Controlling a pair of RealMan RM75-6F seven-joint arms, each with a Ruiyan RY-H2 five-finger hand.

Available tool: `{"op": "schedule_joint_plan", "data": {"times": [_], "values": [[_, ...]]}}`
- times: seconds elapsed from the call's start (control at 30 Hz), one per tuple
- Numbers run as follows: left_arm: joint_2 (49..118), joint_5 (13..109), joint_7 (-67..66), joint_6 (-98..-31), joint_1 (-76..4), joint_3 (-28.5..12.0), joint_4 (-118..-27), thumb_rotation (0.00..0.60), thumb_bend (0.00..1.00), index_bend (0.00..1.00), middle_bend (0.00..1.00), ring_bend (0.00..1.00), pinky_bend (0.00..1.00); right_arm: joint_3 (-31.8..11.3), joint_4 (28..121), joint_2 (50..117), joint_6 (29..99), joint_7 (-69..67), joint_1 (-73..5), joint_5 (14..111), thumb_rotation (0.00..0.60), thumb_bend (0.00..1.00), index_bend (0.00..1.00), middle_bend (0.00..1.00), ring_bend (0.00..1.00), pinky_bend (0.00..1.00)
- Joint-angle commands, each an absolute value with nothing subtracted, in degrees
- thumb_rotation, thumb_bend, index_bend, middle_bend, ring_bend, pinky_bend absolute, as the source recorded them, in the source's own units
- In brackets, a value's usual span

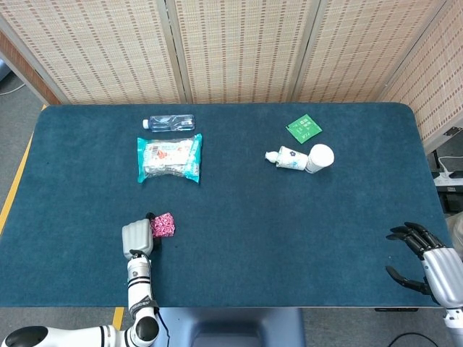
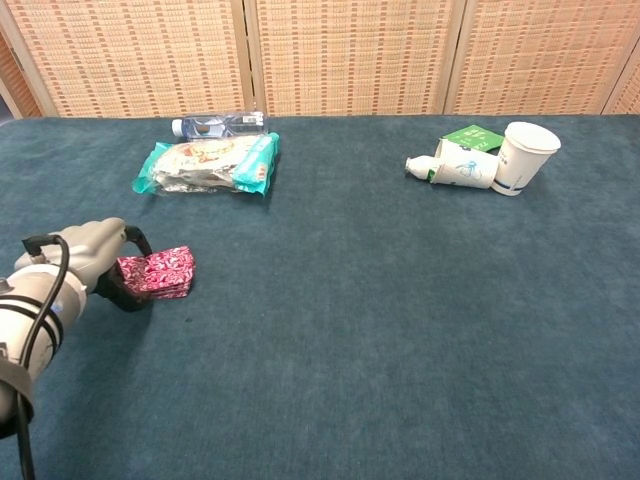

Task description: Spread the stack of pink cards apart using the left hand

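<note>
The stack of pink cards (image 1: 163,225) (image 2: 158,273) lies on the blue table near its front left. My left hand (image 1: 137,238) (image 2: 92,258) is at the stack's left end, with dark fingers (image 2: 122,297) curled around that end above and below, gripping it. The cards still look like one compact block. My right hand (image 1: 422,259) hangs off the table's front right corner with fingers apart and nothing in it; the chest view does not show it.
A snack packet (image 1: 169,157) and a water bottle (image 1: 169,122) lie behind the cards at the back left. A tipped tube (image 1: 287,157), a white paper cup (image 1: 320,157) and a green card (image 1: 304,128) sit at the back right.
</note>
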State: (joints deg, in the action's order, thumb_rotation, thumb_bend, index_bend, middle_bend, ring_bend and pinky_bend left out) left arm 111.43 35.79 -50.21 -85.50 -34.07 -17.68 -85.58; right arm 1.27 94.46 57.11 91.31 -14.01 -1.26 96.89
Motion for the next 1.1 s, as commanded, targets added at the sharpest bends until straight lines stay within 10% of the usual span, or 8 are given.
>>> {"op": "schedule_joint_plan", "data": {"times": [0.03,0.67,1.1], "values": [[110.9,36.4,-50.0,-85.5,-33.6,-17.3,-86.1,0.600,0.38,0.42,1.00,1.00,1.00,1.3,94.5,57.1,91.3,-14.0,-1.2,96.9,0.600,0.13,0.34,0.25,0.16,0.32],[91.7,44.6,-42.6,-80.9,-27.0,-11.2,-97.8,0.600,0.37,0.46,1.00,1.00,1.00,1.5,94.7,57.2,90.5,-13.1,-1.4,96.7,0.600,0.13,0.34,0.25,0.16,0.32],[86.1,44.8,-33.4,-67.4,-26.1,-8.3,-83.9,0.600,0.37,0.46,1.00,1.00,1.00,1.6,94.7,57.4,90.3,-12.4,-1.4,96.7,0.600,0.13,0.34,0.25,0.16,0.32]]}}
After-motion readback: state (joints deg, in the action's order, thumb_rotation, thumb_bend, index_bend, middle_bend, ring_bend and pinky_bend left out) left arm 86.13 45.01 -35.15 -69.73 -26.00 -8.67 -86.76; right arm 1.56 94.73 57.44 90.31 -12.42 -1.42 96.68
